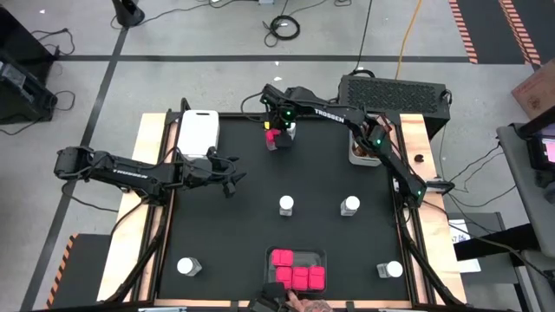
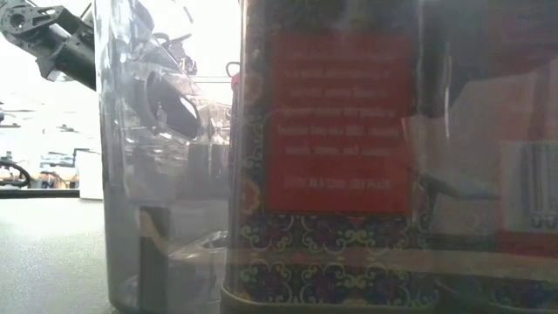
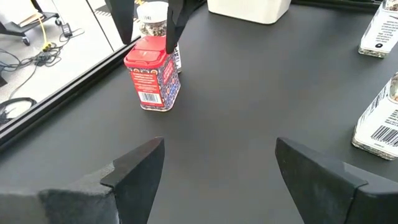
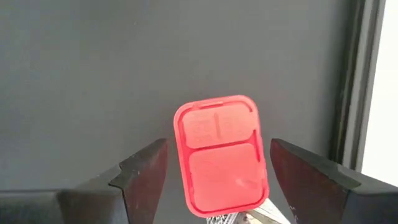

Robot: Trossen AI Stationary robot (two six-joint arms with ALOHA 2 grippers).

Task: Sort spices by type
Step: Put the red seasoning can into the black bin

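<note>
The pink-topped spice box (image 4: 222, 154) I am after stands upright at the far edge of the table, near the middle of that edge, with a clear white-lidded jar (image 3: 153, 18) touching or just behind it; I cannot tell which. My right gripper (image 1: 276, 132) hangs directly over it, fingers spread wide with one on each side of the pink lid and neither touching it, so I hold nothing yet. I judge this to be the approach for a grasp: lined up from above so that I can close on the two flat sides without knocking the jar behind. The place it belongs, I would guess, is the clear tray (image 1: 321, 257) at the near edge, where four other pink boxes (image 1: 297, 270) already sit packed together. Other white-lidded jars stand well apart on the black table (image 1: 225, 234): two near the middle (image 1: 286, 204) and one toward each near corner (image 1: 189, 266). A white bin with something brown in it seems to sit at the far right edge, though it is partly hidden by my right arm. My left gripper (image 1: 227, 176) waits over the left side of the table, fingers released and empty, facing the box from a distance. A white tray (image 1: 199, 132) lies at the far left.
</note>
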